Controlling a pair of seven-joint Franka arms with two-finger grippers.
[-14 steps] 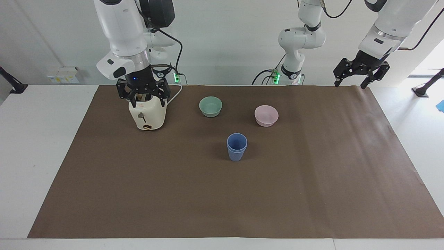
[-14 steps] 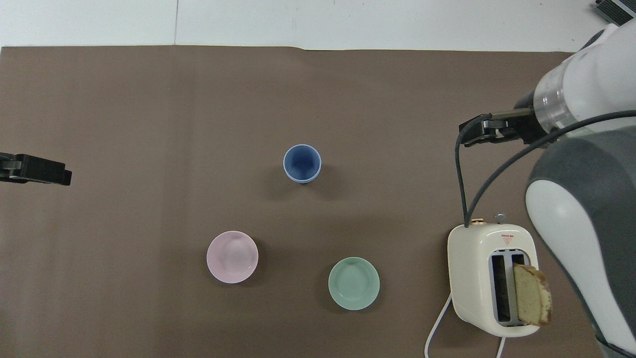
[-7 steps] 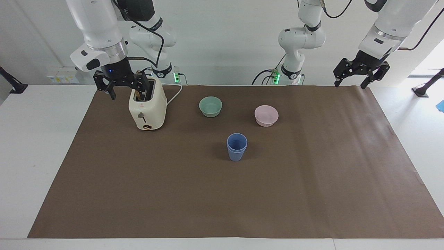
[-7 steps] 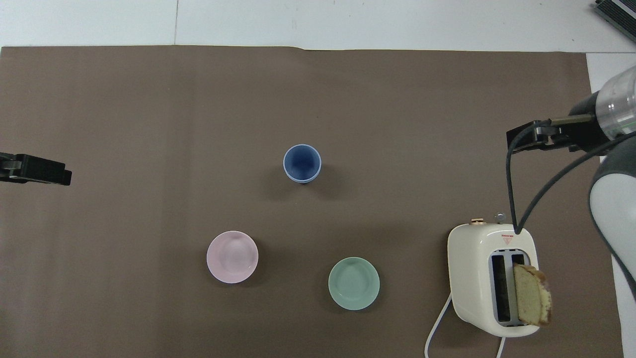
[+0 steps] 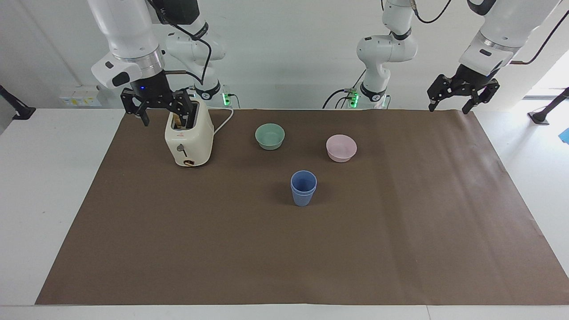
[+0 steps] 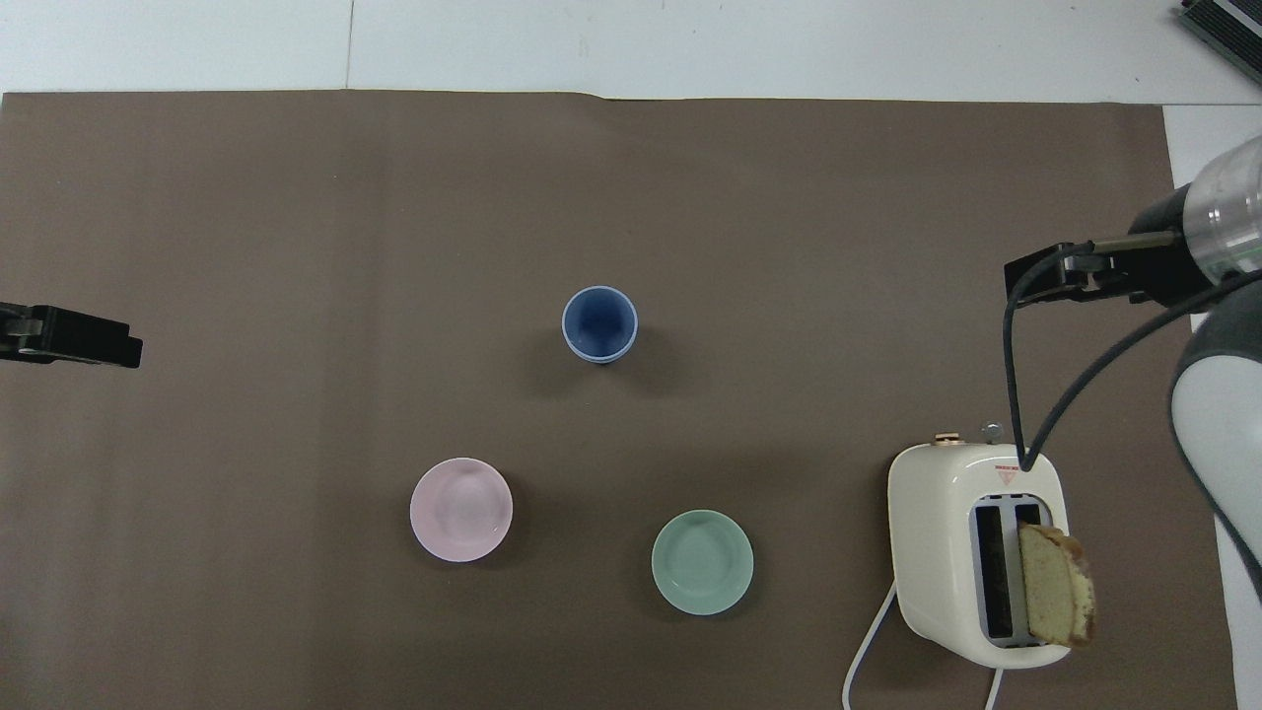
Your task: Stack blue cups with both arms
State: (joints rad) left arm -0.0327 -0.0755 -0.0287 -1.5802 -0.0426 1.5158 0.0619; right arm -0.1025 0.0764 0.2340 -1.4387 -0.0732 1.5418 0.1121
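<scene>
- Facing view shows the blue cups [image 5: 303, 188] already nested, one inside the other, upright on the brown mat [image 5: 400, 249] at about six o'clock from the pink bowl [image 5: 341, 148] and green bowl [image 5: 270, 136] — farther from me than both.
- My right gripper [image 5: 158, 106] hangs high above the mat, out beyond the toaster [image 5: 189, 144], jaws spread, holding nothing.
- My left gripper [image 5: 462, 94] waits over the middle of the mat's left side, jaws apart, empty.
- I judge the stacking done — what remains is parking cleanly.
- To do that well I'd keep clear of the toaster and its bread slice [image 6: 1057, 599], and swing wide of the stack, since light nested cups tip easily.
</scene>
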